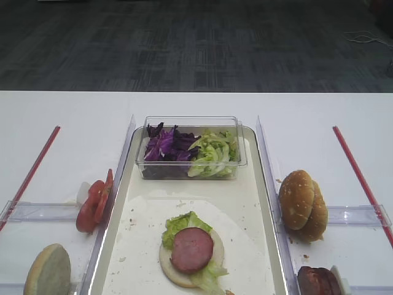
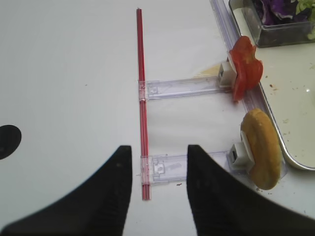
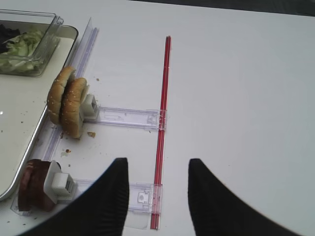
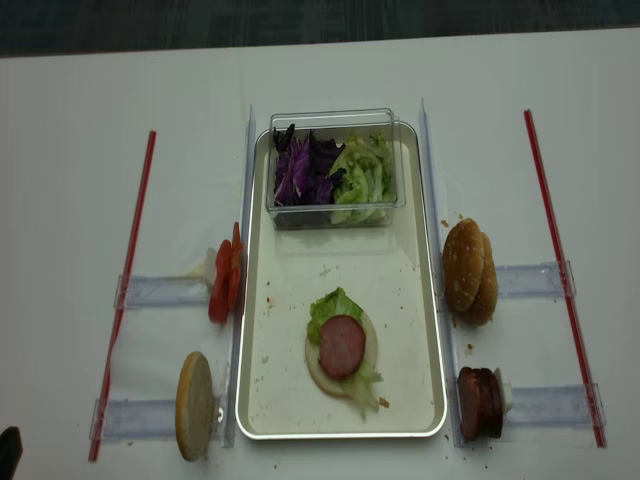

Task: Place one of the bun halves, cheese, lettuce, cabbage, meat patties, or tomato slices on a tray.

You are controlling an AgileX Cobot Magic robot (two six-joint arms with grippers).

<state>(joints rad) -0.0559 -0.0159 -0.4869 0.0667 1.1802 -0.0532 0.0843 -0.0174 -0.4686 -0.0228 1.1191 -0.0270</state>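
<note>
exterior high: white table (image 1: pixel 67 117), dark floor (image 1: pixel 184 43).

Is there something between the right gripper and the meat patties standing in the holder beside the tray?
Nothing visible. The right gripper is open over bare table; the meat patties stand to its left, with only their clear holder beside them.

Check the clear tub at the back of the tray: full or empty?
Partly full. The tub holds purple cabbage on its left and green lettuce on its right; no lid shows.
</note>
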